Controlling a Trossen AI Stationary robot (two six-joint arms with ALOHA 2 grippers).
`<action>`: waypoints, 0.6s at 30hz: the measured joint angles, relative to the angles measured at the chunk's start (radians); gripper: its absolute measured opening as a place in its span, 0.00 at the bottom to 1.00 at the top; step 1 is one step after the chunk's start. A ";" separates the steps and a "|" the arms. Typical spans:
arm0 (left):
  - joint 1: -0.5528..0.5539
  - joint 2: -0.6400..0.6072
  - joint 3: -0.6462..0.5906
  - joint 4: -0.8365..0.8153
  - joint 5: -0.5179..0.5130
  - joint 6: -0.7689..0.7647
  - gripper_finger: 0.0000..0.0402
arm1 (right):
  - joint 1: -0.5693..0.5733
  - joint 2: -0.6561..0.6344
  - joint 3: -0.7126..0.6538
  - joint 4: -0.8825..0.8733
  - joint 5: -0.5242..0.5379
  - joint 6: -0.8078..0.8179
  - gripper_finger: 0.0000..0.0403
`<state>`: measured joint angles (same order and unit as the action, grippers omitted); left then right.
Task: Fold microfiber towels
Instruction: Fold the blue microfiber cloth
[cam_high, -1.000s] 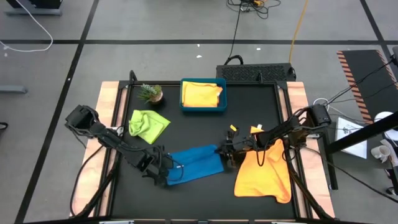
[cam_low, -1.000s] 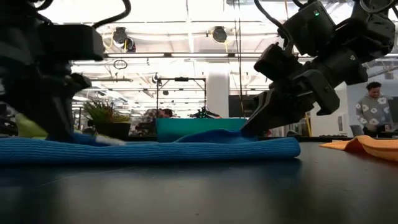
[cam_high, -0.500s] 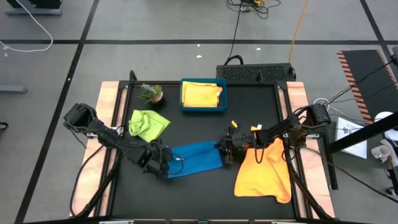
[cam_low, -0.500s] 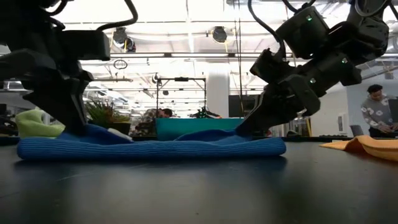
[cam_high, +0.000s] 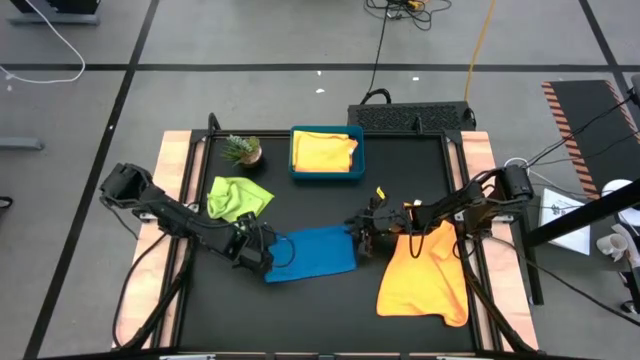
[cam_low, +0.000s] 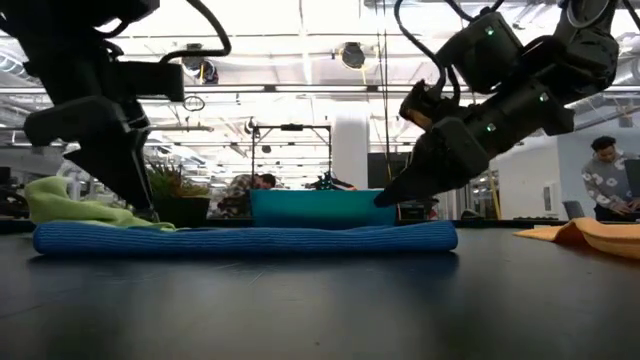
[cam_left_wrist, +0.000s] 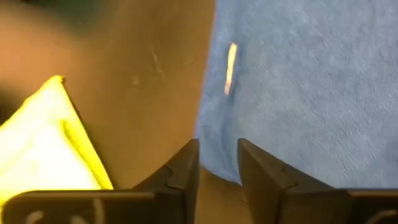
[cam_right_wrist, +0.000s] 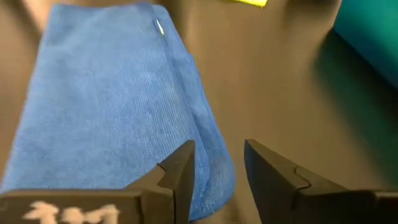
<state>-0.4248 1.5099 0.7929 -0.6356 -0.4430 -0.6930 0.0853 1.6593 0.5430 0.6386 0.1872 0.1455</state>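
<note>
The blue microfiber towel (cam_high: 312, 254) lies folded flat on the black table, a long low band in the low view (cam_low: 245, 238). My left gripper (cam_high: 262, 250) hovers open at its left end, the towel's corner (cam_left_wrist: 214, 146) just past the fingertips. My right gripper (cam_high: 358, 240) hovers open over the towel's right end (cam_right_wrist: 214, 168), its tips (cam_low: 385, 198) a little above the cloth. A lime green towel (cam_high: 238, 198) lies crumpled at the far left. Flat at the right is an orange towel (cam_high: 425, 275). A yellow towel (cam_high: 324, 150) rests in the teal tray (cam_high: 294, 168).
A small potted plant (cam_high: 242, 150) stands at the far left beside the tray. The right arm reaches over the orange towel's far part. Bare black table lies along the near edge (cam_high: 300, 320). In the low view a person (cam_low: 600, 175) stands in the room beyond.
Both grippers have opened and let go of the blue towel, then risen a little. Before that, the left gripper drew the towel's left end toward the far edge. The raised bumps at both ends have dropped, and the towel now lies flat and straighter.
</note>
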 joint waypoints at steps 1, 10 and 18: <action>0.003 -0.006 0.000 -0.013 -0.004 0.000 0.31 | 0.000 -0.009 0.000 -0.001 0.000 0.000 0.33; 0.010 -0.086 0.000 0.082 -0.024 -0.021 0.42 | 0.037 -0.109 0.000 -0.026 -0.012 -0.052 0.32; -0.037 -0.016 0.001 0.309 0.009 0.061 0.42 | 0.063 -0.112 0.000 -0.082 -0.086 -0.062 0.32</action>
<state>-0.4621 1.4939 0.7940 -0.3265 -0.4341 -0.6319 0.1487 1.5472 0.5426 0.5562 0.1013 0.0836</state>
